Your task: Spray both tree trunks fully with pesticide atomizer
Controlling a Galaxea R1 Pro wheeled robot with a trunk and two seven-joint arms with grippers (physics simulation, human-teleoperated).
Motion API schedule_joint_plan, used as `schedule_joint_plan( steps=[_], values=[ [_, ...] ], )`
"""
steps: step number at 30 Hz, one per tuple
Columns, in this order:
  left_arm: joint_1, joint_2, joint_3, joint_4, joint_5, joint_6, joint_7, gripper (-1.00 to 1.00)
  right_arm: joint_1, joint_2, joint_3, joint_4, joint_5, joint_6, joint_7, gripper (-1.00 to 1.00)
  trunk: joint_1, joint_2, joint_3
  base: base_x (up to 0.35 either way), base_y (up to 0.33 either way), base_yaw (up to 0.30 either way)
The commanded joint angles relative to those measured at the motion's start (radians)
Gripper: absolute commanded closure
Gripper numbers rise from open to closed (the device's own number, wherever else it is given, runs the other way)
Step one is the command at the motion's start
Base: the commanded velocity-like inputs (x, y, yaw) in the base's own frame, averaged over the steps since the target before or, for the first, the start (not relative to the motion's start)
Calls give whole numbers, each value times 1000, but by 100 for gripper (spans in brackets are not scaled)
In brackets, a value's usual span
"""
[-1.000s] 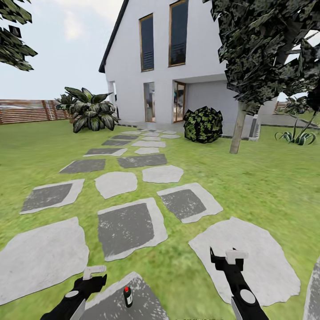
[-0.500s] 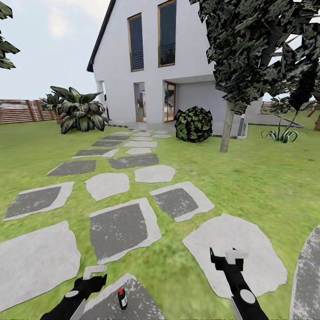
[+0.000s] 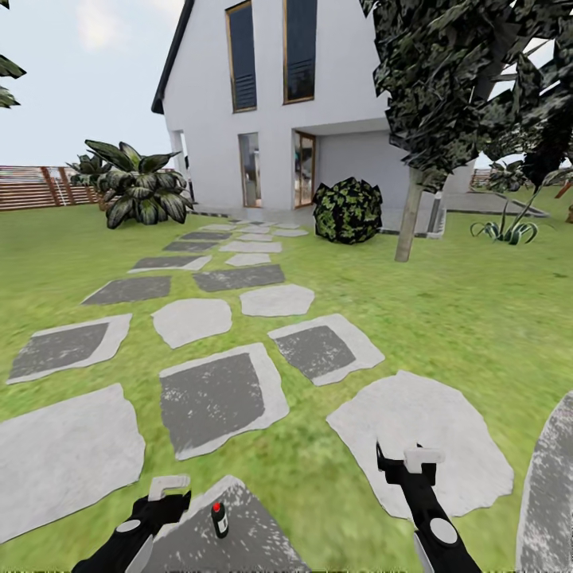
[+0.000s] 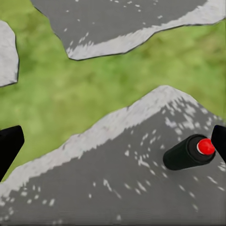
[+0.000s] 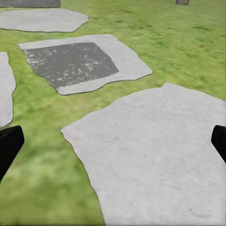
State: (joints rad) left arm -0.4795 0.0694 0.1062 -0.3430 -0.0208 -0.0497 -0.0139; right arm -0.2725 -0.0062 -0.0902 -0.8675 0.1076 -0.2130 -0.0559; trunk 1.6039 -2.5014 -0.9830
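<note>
A: Left to right, head view?
B: Left gripper (image 3: 169, 487) lower left, jaws apart, empty. Atomizer (image 3: 219, 519) upright just beside it on a dark stone slab (image 3: 247, 541). Right gripper (image 3: 404, 460) spread, empty, over a pale slab (image 3: 430, 430).
A: Obstacles?
B: Bush (image 3: 346, 210) centre; tree trunk (image 3: 409, 226) upper right, open lawn (image 3: 477, 318) between.

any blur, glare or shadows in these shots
Head view: grass smeared, flat even light, no cast shadows, no glare. Left wrist view: atomizer soft-edged on its slab. Right wrist view: pale slab and lawn blurry.
</note>
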Motion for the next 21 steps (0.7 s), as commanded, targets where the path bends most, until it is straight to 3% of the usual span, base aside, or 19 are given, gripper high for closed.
schedule_joint_plan(
  steps=[1,21],
  values=[
    [-1,-1,4,1,-2,-4,-1,-100,-1,0,0,1,11,-2,-5,-100,0,-1,-6,0,0,5],
    [-1,-7,4,0,-1,-4,-1,-100,-1,-3,-2,-2,11,0,-5,-100,9,-5,-115,0,0,-10]
  ],
)
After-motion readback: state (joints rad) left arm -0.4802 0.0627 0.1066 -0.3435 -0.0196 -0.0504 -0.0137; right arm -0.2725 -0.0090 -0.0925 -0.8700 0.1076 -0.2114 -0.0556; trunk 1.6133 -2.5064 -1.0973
